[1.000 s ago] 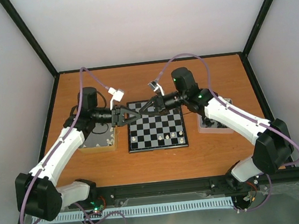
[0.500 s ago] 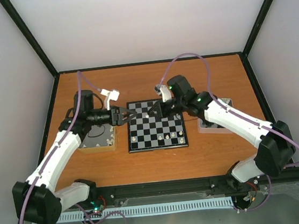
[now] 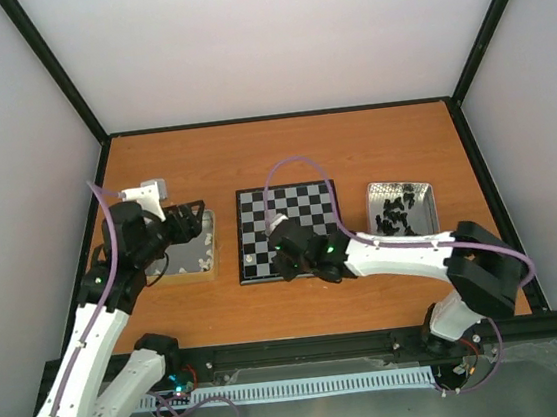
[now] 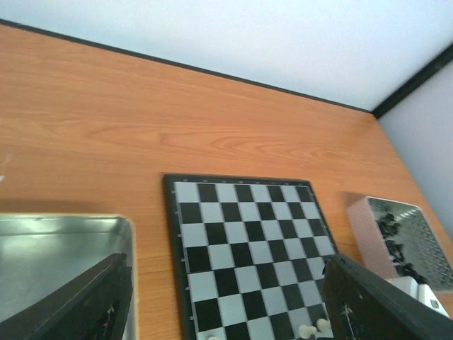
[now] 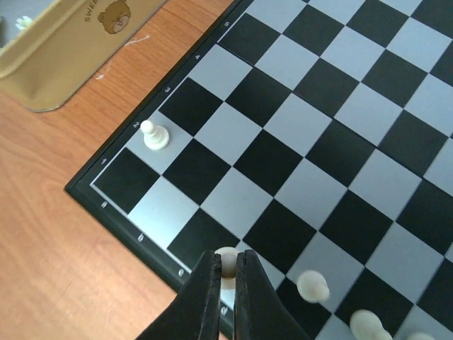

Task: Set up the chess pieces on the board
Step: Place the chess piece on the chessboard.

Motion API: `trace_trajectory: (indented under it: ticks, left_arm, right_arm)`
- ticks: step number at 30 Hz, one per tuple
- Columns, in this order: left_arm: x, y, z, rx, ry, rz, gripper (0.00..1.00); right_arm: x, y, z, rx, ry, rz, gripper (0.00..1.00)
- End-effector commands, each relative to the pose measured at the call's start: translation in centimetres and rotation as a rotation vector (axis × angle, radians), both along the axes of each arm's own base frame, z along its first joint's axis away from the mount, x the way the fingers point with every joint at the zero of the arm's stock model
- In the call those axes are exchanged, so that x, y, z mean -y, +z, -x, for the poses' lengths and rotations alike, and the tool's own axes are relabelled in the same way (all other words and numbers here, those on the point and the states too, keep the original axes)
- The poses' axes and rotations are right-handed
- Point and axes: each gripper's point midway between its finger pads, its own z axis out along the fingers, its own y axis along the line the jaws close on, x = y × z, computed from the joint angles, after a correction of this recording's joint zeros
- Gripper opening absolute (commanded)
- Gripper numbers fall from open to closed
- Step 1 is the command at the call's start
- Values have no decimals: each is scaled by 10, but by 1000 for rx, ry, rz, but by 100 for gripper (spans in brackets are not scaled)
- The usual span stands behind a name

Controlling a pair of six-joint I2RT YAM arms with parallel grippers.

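— Looking at the right gripper [image 5: 228,273], what has it got?
— Its fingers are pinched on a cream-white piece [image 5: 228,258]. The piece sits right between the tips, over the edge row of the board [image 5: 340,106], beside the rim. Whether it touches the square, I cannot tell.
— Anything else close to it?
— A white pawn [image 5: 153,135] stands ahead and left of the fingers, apart from them. More white pieces [image 5: 312,285] stand just to their right.
— And the left gripper [image 4: 226,262]?
— Its fingers are spread wide with nothing between them. It hangs above the tin [image 4: 56,255], with the board ahead and to its right. The black pieces [image 3: 397,213] lie in the other tin [image 3: 427,189], well beyond the board from it.
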Motion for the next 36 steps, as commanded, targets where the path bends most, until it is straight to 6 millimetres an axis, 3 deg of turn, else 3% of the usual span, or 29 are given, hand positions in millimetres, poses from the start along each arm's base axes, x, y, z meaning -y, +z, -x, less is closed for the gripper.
trace_trajectory:
  ticks: [1, 7, 18, 36]
  left_arm:
    - [-30, -10, 1, 13, 165, -34, 75]
    - [-30, -24, 13, 5, 149, -30, 75]
    - [-31, -24, 16, 17, 154, -20, 76]
    - [-29, -24, 17, 22, 141, -19, 76]
  right_arm:
    - [-24, 9, -21, 151, -31, 7, 3]
    - [-41, 0, -18, 114, 0, 1, 3]
    - [-59, -30, -13, 39, 20, 42, 3]
    - [-56, -58, -24, 29, -59, 123, 3]
